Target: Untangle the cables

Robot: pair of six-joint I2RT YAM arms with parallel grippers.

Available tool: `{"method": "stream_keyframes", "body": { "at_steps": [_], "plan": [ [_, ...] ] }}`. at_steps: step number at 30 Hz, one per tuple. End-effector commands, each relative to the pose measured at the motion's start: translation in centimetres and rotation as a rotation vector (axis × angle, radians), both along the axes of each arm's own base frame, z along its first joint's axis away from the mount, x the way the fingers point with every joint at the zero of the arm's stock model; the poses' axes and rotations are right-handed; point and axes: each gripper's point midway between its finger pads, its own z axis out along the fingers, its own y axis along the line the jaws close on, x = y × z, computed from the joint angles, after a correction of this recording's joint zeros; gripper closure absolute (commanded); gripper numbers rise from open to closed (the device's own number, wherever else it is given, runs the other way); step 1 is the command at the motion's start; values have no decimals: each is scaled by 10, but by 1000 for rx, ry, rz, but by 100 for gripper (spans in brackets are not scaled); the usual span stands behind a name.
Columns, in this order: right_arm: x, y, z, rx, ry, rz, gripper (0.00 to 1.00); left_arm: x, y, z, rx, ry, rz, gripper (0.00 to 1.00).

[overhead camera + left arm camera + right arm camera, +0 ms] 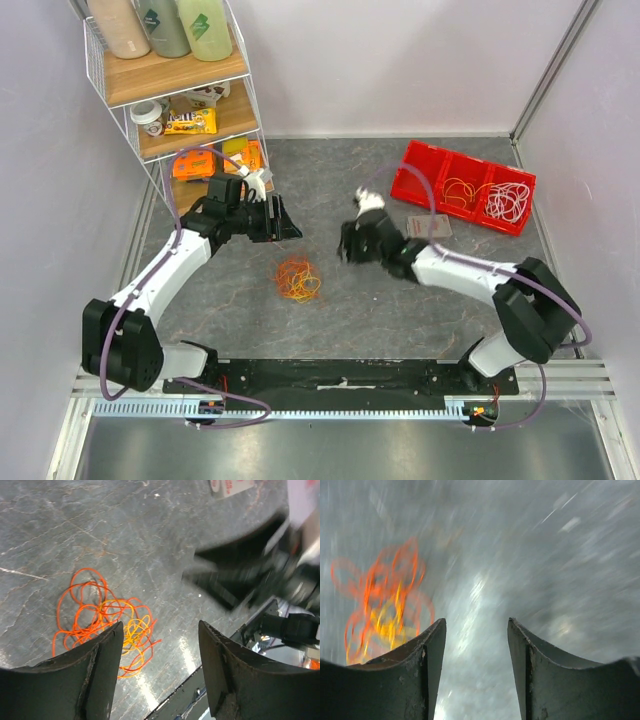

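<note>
Firstly, shelf rack [175,75]: behind and to the left of the left gripper, near its wrist; bottles and snack packs stand on it.
Left gripper [285,228]: open, with nothing between its 2 fingers; it hangs above the table [400,310], tips turned toward the other arm.
Tangle of cables [298,280]: flat on the table, below the left gripper's tips and a little toward the arm bases; orange loops with yellow strands in the middle; no finger touches it.
Right gripper [350,245]: open too, and the gap is bare in its own blurred wrist view; the tangle lies ahead of it on its left side, apart.
Card [430,227]: small and flat, just behind the right gripper's forearm.
Red tray [420,165]: well behind the right gripper, with 3 compartments; a yellow coil [459,192] lies in the middle one and a white coil [508,200] in the right one.
Risk 1: I think a wide grasp would take many loops at once, and pulling them would tighten the knot.
Risk 2: the wires are very thin, so 1 strand may slip from the pads.
Risk 3: both grippers are near each other over 1 small tangle, so they may collide.
Risk 4: lifting the left arm backward may hit the shelf rack.
In the way: nothing lies between either gripper and the tangle.
</note>
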Motion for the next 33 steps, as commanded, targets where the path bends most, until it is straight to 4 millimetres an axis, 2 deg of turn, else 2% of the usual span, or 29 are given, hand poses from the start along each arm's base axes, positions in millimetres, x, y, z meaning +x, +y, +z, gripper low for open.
{"method": "stream_keyframes", "body": {
  "at_steps": [1, 3, 4, 8, 13, 16, 19, 25, 29, 33],
  "plan": [
    [-55, 66, 0, 164, -14, 169, 42, 11, 12, -18, 68, 16, 58, 33],
    [-76, 83, -2, 222, 0, 219, 45, 12, 14, -26, 83, 36, 64, 33],
    [-81, 83, -8, 244, 17, 219, 47, 11, 13, -30, 86, 49, 61, 32],
    [-91, 90, -10, 351, 22, 233, 54, -3, 8, -49, 56, 145, 47, 28],
    [-84, 91, -21, 309, 11, 224, 60, -40, 4, -61, -47, 229, 53, 31],
    [-79, 98, -23, 283, 5, 244, 62, -56, 3, -65, -104, 244, 79, 32],
    [-68, 96, -31, 225, -8, 215, 63, -69, 1, -77, -129, 287, 81, 33],
    [-55, 105, -45, 158, -15, 226, 65, -67, -1, -97, -131, 352, 106, 32],
    [-55, 113, -55, 151, 13, 228, 79, -63, 1, -114, -111, 396, 160, 30],
    [-60, 114, -53, 103, -1, 237, 87, -63, 7, -142, -52, 479, 216, 40]
  ]
}}
